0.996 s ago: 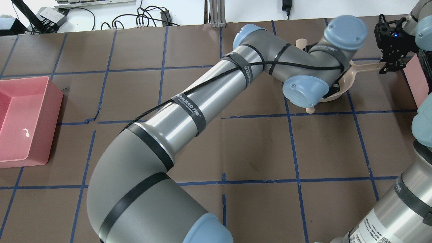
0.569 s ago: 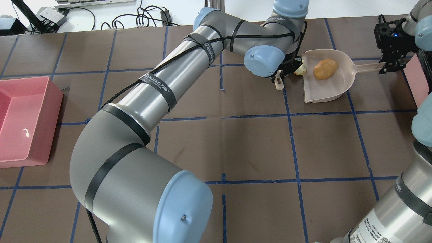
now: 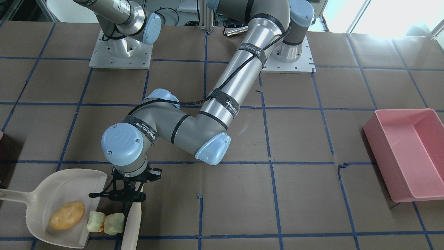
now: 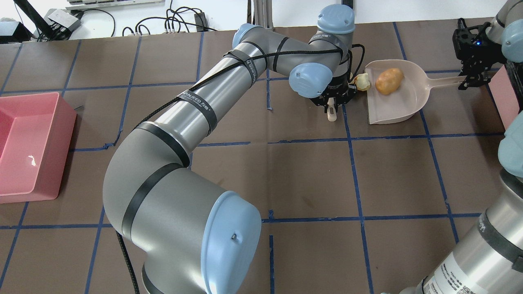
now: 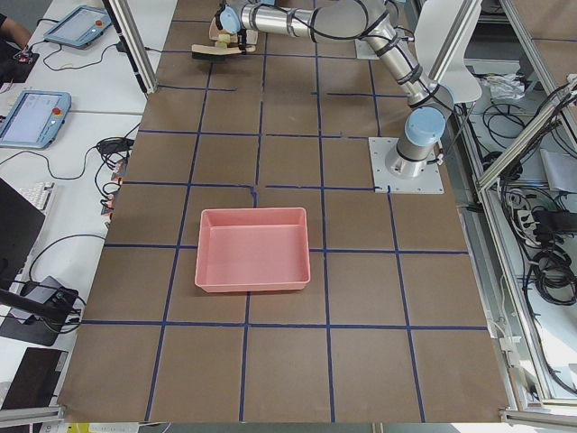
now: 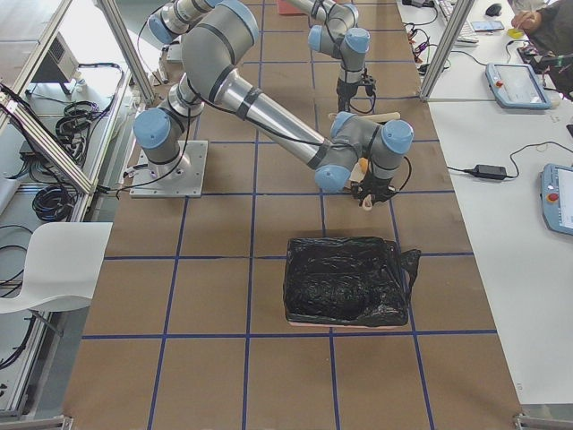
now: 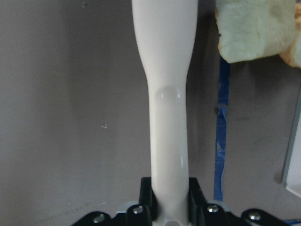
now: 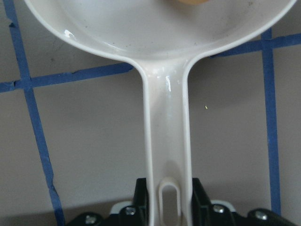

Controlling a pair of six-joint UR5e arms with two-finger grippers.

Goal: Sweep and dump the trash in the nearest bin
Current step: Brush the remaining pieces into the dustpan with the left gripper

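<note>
A beige dustpan point(image 3: 52, 189) lies on the table with the brown potato-like lump point(image 3: 66, 215) in it. One pale yellow-green chunk point(image 3: 95, 221) sits at the pan's open lip and the other point(image 3: 113, 223) just outside it. My left gripper point(image 3: 123, 194) is shut on a cream sweeper handle point(image 7: 164, 117), which stands beside the chunks. My right gripper point(image 8: 169, 197) is shut on the dustpan handle point(image 8: 167, 141). In the overhead view the lump point(image 4: 389, 80) and one chunk point(image 4: 362, 82) show; my left wrist hides the other.
A pink bin point(image 4: 24, 147) stands far off on my left side. A bin lined with a black bag point(image 6: 345, 279) stands close by on my right side, past the dustpan. Blue tape lines grid the brown table.
My left arm has swung back off the dustpan toward the left, which uncovers the pan and the brown lump. The right gripper and the pan have hardly moved.
</note>
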